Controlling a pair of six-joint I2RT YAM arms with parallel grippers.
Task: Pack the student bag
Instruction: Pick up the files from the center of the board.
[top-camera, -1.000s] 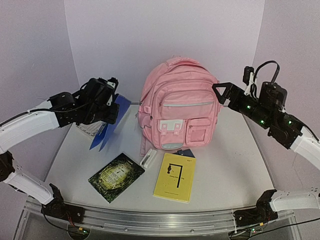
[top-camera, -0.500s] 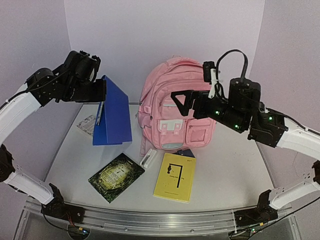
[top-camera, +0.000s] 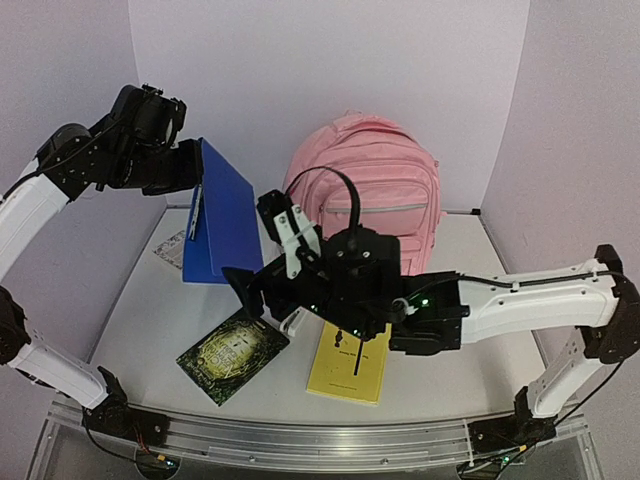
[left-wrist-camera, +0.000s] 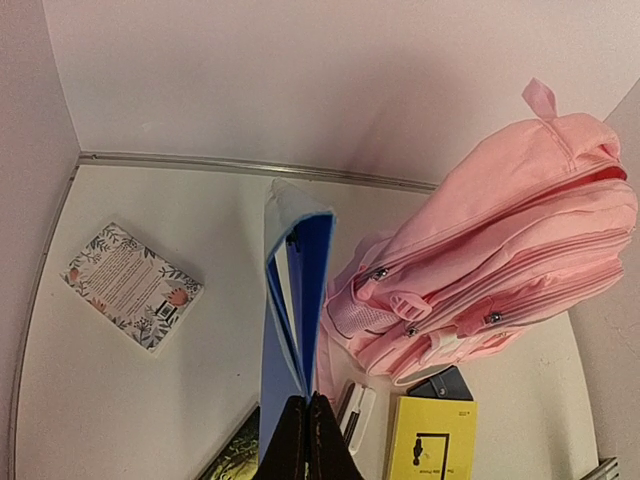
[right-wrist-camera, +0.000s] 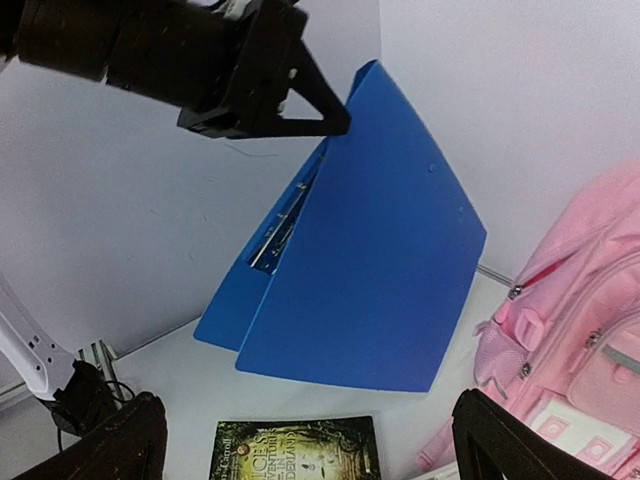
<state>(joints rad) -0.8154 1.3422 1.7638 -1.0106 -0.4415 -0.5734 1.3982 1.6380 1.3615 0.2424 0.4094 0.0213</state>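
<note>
Student bag: the pink backpack (top-camera: 385, 170) stood upright at the back middle of the table (top-camera: 150, 310), front pockets facing the arms, with the right arm crossing in front of its lower half.
Left gripper (left-wrist-camera: 305, 440): jaws pressed together on one edge of a blue ring binder (top-camera: 225, 215), held off the table to the left of the bag and near it but apart from it.
Binder: it hung splayed, covers parted, with the metal rings showing in the right wrist view.
Right gripper (top-camera: 250, 290): jaws spread wide and holding nothing, raised in front of the bag and facing the binder.
On the table: a dark green book (top-camera: 232, 352) and a yellow book (top-camera: 350, 360) lay flat near the front. A floral notebook (left-wrist-camera: 130, 285) lay at the back left, and a small white item (left-wrist-camera: 355, 412), possibly an eraser or case, lay at the bag's foot.
Step in hand: probably bringing the binder to the bag, with the right arm coming to steady or take it.
Bag opening: the zip pulls in the left wrist view looked closed, though the top of the main compartment was not clearly shown.
Doing it well: catch both covers together near the lower edge so the binder shuts flat. Keep the left pinch firm until the second grip is sure. Get the bag's mouth open and the right arm out of its front, then feed the binder in spine first.
</note>
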